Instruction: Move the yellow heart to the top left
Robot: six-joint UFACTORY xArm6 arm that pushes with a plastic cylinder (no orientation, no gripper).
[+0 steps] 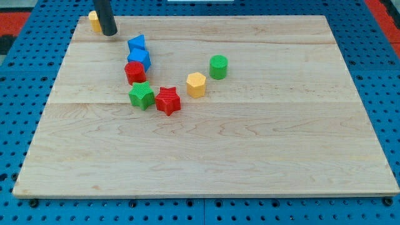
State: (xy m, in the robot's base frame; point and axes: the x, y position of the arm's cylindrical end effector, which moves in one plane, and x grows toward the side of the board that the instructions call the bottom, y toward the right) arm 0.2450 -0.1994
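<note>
Nearest the camera sat the red star [167, 100]. On the desk [250, 156], the yellow heart [94, 20] already occupied the top-left corner, touching my tip [109, 33] on its left; no pincer exists, nothing gripped.

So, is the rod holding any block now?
Nothing is held; the rod cannot grasp. My tip stands beside the yellow block at the board's top-left corner.

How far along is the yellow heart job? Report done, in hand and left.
Done: the yellow block already sits at the board's top left corner; its heart shape can't be confirmed, partly hidden behind the rod. In hand: my tip rests against its right side. Left: little or nothing, perhaps backing off.
</note>
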